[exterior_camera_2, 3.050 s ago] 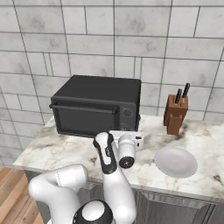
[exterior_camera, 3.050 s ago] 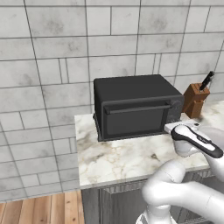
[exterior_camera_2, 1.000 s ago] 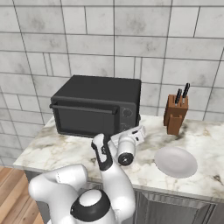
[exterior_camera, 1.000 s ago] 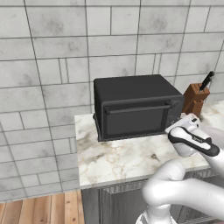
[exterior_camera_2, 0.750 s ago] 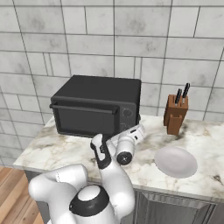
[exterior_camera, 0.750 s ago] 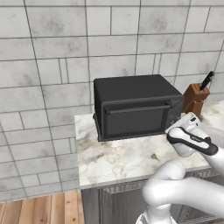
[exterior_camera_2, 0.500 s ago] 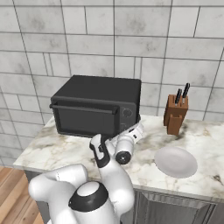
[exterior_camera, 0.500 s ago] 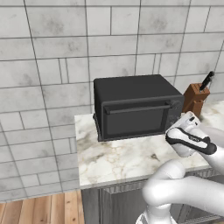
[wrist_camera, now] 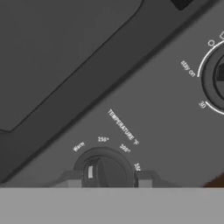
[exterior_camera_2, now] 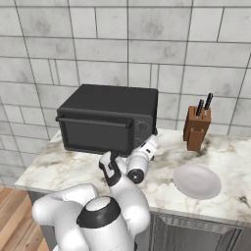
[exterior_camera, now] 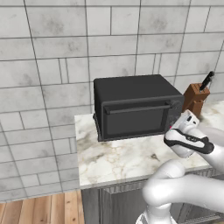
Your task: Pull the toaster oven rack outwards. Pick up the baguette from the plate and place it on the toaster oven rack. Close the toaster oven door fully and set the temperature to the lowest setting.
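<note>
Toaster oven (exterior_camera: 135, 107): it stands at the back of the marble bench (exterior_camera: 118, 159), against the tiled wall. The toaster oven door (exterior_camera: 136, 119) is shut, its bar handle (exterior_camera: 138, 108) level across the top. The rack and the baguette cannot be seen behind the dark glass; the baguette is presumably inside, since the plate (exterior_camera_2: 197, 181) on the bench, well to the oven's right, is bare.

Step in hand: setting the temperature, the last part of the task. The claw (wrist_camera: 108, 180) is pressed up to the control strip. In the hand view its two fingertips (wrist_camera: 73, 180) stand one on each side of the temperature knob (wrist_camera: 103, 169), close against its rim. The jaws are partly closed around the knob. Whether they bear firmly on it cannot be told for certain, but it reads as a grip.

The knob's light pointer mark sits toward the "Warm" end of the printed scale, with higher figures running the other way. A second dial (wrist_camera: 217, 77), marked "stay on", lies farther along the strip and is not involved.

Next move, as a judgement: check that the pointer is at the lowest stop. If not, rotate the wrist toward "Warm" without slipping, then release and retract.

A brown knife block (exterior_camera_2: 197, 128) stands beside the oven, holding dark-handled knives.
</note>
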